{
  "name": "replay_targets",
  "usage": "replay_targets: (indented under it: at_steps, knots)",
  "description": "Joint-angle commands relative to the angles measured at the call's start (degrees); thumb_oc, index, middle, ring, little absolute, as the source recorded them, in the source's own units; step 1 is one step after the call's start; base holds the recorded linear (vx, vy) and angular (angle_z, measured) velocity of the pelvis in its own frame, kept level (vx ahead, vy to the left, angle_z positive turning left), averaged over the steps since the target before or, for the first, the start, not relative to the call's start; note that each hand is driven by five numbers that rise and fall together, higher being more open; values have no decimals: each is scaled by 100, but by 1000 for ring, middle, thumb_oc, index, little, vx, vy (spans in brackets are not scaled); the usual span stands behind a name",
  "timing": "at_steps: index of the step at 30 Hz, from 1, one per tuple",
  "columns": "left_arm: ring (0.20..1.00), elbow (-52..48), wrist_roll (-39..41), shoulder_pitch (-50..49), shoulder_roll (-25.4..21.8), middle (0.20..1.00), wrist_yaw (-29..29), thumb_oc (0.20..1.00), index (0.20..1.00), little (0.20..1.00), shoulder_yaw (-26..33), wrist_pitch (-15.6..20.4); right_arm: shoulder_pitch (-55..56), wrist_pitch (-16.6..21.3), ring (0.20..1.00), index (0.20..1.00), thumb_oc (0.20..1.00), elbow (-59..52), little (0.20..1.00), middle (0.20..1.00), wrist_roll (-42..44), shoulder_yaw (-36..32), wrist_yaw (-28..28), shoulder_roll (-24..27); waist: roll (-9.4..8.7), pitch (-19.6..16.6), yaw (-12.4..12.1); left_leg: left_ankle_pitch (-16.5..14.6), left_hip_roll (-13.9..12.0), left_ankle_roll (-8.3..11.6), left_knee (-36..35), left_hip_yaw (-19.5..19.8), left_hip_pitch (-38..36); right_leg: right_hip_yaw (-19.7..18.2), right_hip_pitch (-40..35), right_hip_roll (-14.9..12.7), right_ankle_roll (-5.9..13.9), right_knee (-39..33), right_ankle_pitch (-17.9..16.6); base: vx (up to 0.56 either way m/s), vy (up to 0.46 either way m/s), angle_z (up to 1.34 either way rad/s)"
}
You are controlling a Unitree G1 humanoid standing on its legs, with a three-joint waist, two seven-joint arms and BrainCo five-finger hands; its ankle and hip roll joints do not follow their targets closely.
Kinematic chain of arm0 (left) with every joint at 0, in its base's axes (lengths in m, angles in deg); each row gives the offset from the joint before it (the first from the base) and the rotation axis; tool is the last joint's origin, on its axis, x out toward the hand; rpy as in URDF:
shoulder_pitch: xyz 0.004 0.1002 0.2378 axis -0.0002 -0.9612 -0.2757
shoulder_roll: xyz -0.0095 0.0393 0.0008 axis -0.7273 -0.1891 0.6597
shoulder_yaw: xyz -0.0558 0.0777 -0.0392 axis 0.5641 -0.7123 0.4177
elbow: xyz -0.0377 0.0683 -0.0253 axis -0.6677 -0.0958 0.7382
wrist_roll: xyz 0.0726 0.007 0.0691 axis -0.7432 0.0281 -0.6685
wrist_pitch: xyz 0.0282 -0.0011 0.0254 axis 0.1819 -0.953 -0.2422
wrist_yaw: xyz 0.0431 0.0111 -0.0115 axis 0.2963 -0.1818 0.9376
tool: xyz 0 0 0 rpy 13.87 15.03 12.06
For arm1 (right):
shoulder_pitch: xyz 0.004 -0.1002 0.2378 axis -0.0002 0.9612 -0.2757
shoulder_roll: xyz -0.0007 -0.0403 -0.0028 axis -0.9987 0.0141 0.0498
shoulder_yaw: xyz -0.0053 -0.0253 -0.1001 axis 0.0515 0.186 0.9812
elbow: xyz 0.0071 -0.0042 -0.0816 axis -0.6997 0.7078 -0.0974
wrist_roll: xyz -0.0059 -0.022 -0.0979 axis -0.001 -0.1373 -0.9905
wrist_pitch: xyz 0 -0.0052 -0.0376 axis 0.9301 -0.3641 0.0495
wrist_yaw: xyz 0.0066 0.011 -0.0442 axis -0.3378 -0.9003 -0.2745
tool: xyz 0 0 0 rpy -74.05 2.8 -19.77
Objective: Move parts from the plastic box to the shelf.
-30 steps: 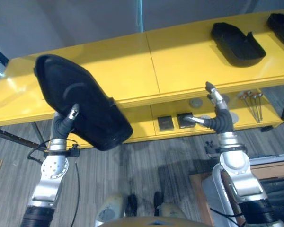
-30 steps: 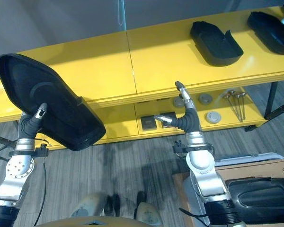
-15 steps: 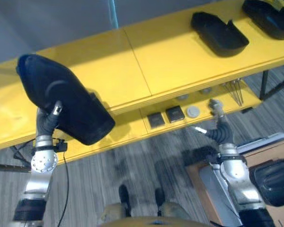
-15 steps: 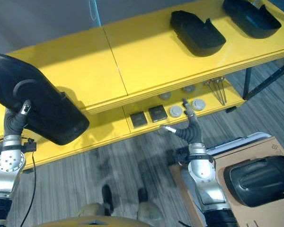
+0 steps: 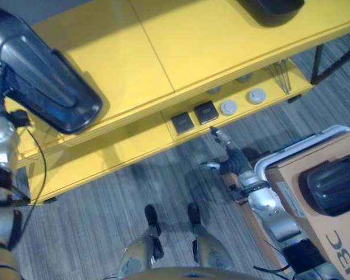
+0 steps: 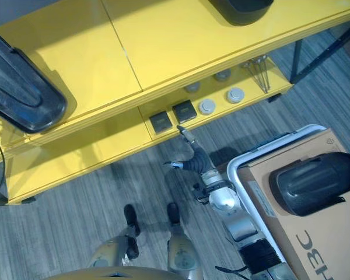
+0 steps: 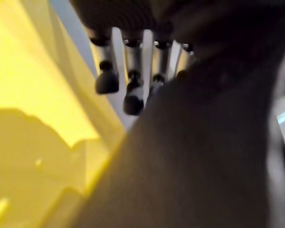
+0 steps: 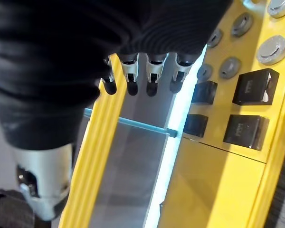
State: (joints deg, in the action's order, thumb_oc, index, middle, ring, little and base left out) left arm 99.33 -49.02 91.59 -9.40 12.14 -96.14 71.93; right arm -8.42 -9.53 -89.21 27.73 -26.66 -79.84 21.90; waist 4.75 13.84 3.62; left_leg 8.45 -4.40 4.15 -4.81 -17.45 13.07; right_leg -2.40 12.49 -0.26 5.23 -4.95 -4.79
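the long black part (image 5: 44,76) is held just above the top of the yellow shelf (image 5: 163,41) at the robot's left — its long axis slants from far-left to near-right, rounded end toward the shelf's front edge. the left hand (image 7: 128,71) curls its fingers against it. the right hand (image 6: 191,156) hangs over the floor, fingers spread, holding nothing — beside a cardboard box (image 6: 315,233) carrying another black part (image 6: 312,182).

Bright, even light; blurred left wrist view
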Motion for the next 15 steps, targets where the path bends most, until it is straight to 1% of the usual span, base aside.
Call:
replay_targets:
  at_steps: [1, 3, 4, 6, 9, 11, 15]
  knots:
    - [200, -108, -338, 218, -216, 200, -182, 200, 200, 200, 239, 78, -3, 391, 1000, 1000, 1000, -245, 1000, 1000, 246, -295, -95, 114, 65, -67, -209, -592, -313, 574, -18, -194, -759, 207, -109, -130, 830, 515, 710, 22, -11, -9]
    - [200, 275, -774, 572, -511, 200, -259, 200, 200, 200, -75, -27, -63, 451, 1000, 1000, 1000, -184, 1000, 1000, 255, -224, -136, 114, 62, -30, -218, -570, -328, 582, -18, -202, -696, 213, -42, -116, 849, 498, 675, 20, -8, -1]
    - [200, 528, -1225, 828, -742, 200, -298, 200, 200, 200, -314, -99, -49, 494, 1000, 1000, 1000, -161, 1000, 1000, 280, -219, -174, 129, 60, 9, -213, -556, -343, 591, -18, -238, -646, 218, 33, -110, 865, 500, 644, 40, -17, 1]
    - [200, 783, -1718, 1102, -983, 200, -266, 200, 200, 200, -619, -159, -31, 553, 1000, 1000, 1000, -136, 1000, 1000, 365, -252, -221, 148, 54, 52, -214, -533, -366, 599, -19, -262, -587, 218, 116, -105, 881, 505, 611, 38, -1, -4]
    - [200, 978, -2017, 1261, -1166, 200, -153, 200, 200, 200, -719, -201, 75, 619, 1000, 1000, 1000, -114, 1000, 1000, 444, -333, -262, 171, 28, 100, -205, -520, -381, 606, -19, -306, -506, 210, 208, -93, 897, 489, 568, 37, 6, -4]
    - [200, 1036, -2089, 1233, -1217, 200, -157, 200, 200, 200, -708, -204, 118, 630, 1000, 1000, 1000, -99, 1000, 1000, 461, -358, -279, 170, 10, 122, -206, -517, -387, 608, -19, -327, -473, 218, 245, -91, 906, 481, 548, 0, 0, 0]
    - [200, 1196, -2344, 1253, -1235, 200, 51, 200, 200, 200, -669, -262, 196, 655, 1000, 1000, 1000, -51, 1000, 1000, 456, -370, -277, 175, -30, 182, -199, -499, -398, 610, -18, -354, -350, 223, 375, -73, 917, 458, 498, 38, 14, -2]
